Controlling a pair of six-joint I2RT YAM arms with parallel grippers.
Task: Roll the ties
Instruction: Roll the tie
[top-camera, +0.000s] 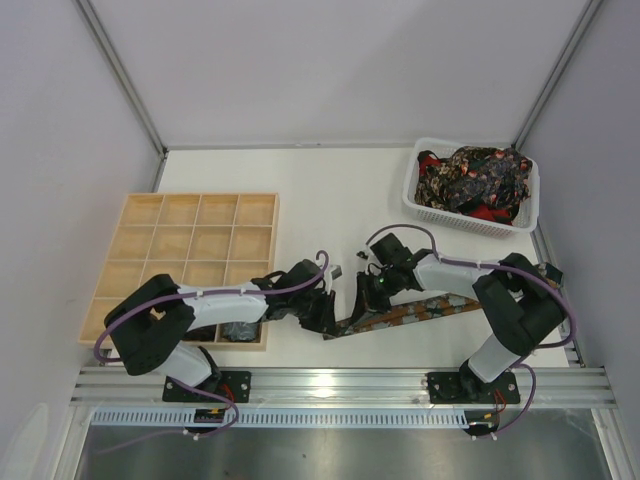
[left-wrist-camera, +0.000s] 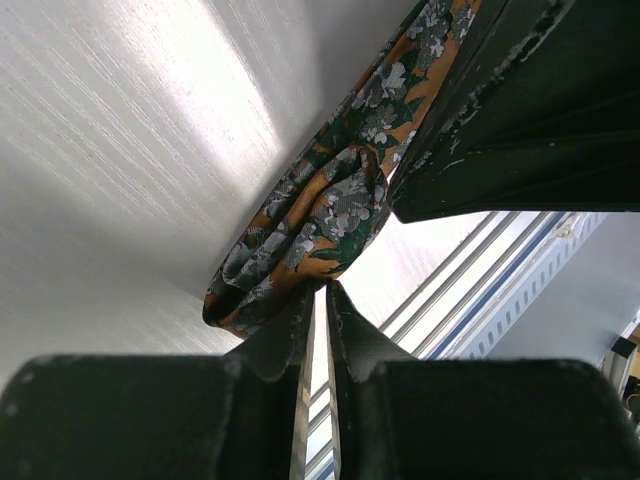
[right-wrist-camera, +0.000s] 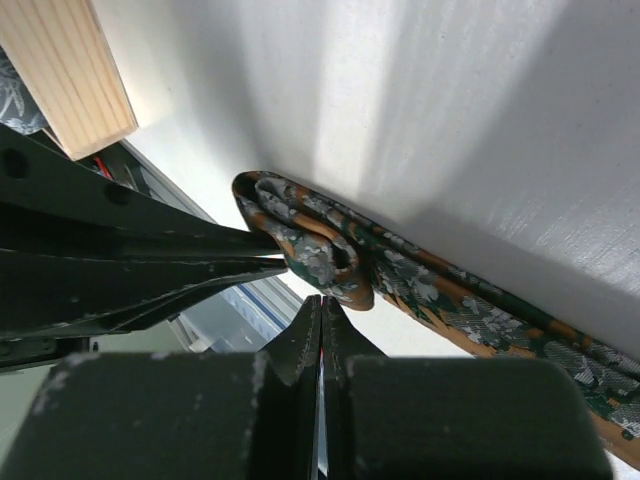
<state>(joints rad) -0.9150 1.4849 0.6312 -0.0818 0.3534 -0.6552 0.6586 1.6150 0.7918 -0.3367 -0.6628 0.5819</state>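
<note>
On the white worktop (top-camera: 300, 190) we see one tie (top-camera: 410, 315) stretched out along the near edge, in front of the right arm. Its left end is turned into a small loose coil (right-wrist-camera: 310, 245), and both tools crowd that end. The left tool (top-camera: 322, 308) comes in from the left, the right tool (top-camera: 365, 295) from the right, and the arms cover the coil in the top view.

Each wrist view shows its own fingers closed to a hairline slit, with the tips against the coil's edge. We cannot tell whether either pair has fabric nipped between them.

The pale wooden tray (top-camera: 200, 196) lies to the left, with its corner just beside the coil in the right wrist view. The left arm hides part of the tray's near row, where dark coils (top-camera: 240, 328) sit, too shadowed to make out. Well apart at the far right stands a white mesh basket (top-camera: 450, 218) holding a heap of ties (top-camera: 475, 180). A metal rail (top-camera: 340, 378) runs along the near edge.
</note>
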